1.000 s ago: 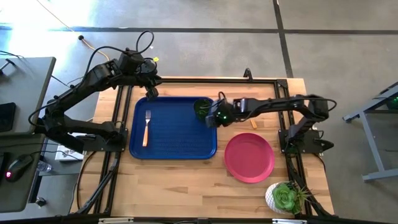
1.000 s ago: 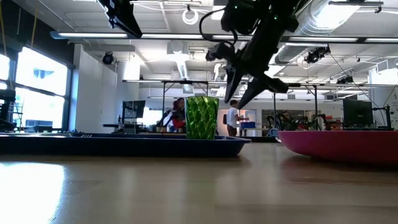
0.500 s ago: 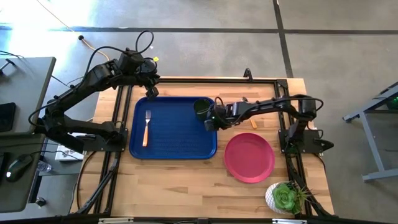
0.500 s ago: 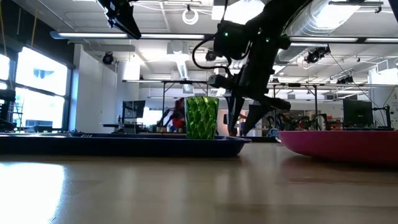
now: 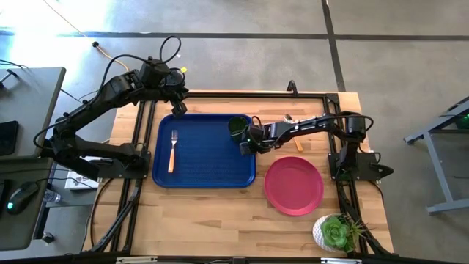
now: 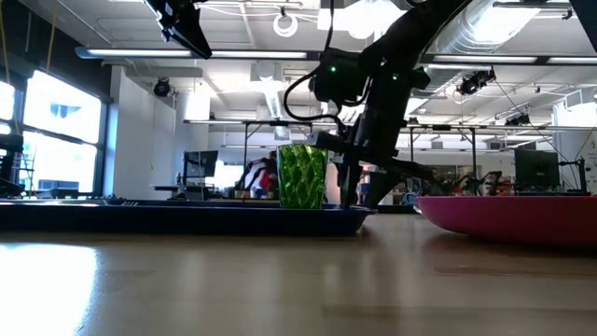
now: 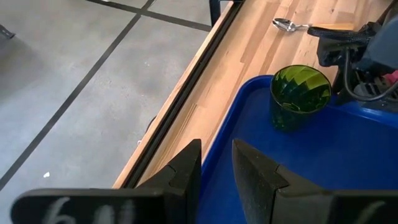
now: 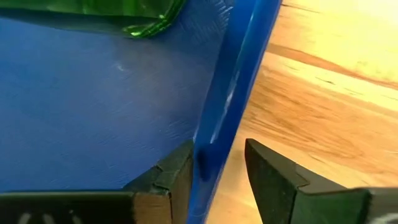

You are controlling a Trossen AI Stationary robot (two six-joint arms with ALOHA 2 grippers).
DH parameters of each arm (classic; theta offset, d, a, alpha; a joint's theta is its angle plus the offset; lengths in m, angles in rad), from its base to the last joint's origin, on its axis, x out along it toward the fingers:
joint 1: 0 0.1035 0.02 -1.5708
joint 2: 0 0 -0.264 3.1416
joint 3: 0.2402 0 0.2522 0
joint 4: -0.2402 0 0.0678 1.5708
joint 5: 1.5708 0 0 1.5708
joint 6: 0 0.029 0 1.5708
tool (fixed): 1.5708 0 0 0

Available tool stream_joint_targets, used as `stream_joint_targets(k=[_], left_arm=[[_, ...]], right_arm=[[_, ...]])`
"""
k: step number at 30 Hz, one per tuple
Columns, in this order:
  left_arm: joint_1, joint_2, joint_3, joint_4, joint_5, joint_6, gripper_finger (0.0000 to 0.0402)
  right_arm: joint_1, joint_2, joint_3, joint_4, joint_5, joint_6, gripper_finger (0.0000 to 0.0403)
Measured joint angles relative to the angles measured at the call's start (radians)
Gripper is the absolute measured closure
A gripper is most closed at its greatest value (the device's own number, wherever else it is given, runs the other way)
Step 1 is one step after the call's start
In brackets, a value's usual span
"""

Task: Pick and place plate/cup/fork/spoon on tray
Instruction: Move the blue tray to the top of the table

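A: Since a second ago the right hand point(image 5: 245, 144) has slid lower and nearer the tray's point(image 5: 204, 176) right rim, beside the cup point(image 5: 237, 127).

B: What is it holding?

A: Nothing. In its wrist view the fingers point(image 8: 273, 173) are parted and straddle the tray rim, one over the blue floor, one over the tabletop point(image 5: 212, 213). The cup already stands upright in the tray's far right corner, just past the hand.

B: And outward from there?

A: The fork point(image 5: 173, 149) lies on the tray's left part. The plate point(image 5: 294, 185) sits on the wood just off the tray's near right corner. The spoon point(image 5: 293, 119) lies beyond the tray's far right corner, partly under the right arm.

B: The other arm?

A: The left hand point(image 5: 178, 108) hovers over the tray's far left corner, fingers slightly apart, empty.

B: How would the plate handle?

A: I judge it light, stiff plastic, probably slick and low to the wood. Only the rim offers a grip, so one finger must get under the edge. The spoon looks thin and rigid; pinching across the handle seems safest.
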Motion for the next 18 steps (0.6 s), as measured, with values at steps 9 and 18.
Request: stream_joint_targets(k=[9, 18], left_arm=[[0.000, 0.000, 0.000, 0.000, 0.000, 0.000, 0.0321], [0.000, 0.000, 0.000, 0.000, 0.000, 0.000, 0.0321]], right_arm=[[-0.013, 0.002, 0.000, -0.011, 0.006, 0.054, 0.0329], [-0.026, 0.002, 0.000, -0.032, 0.037, 0.126, 0.0354]])
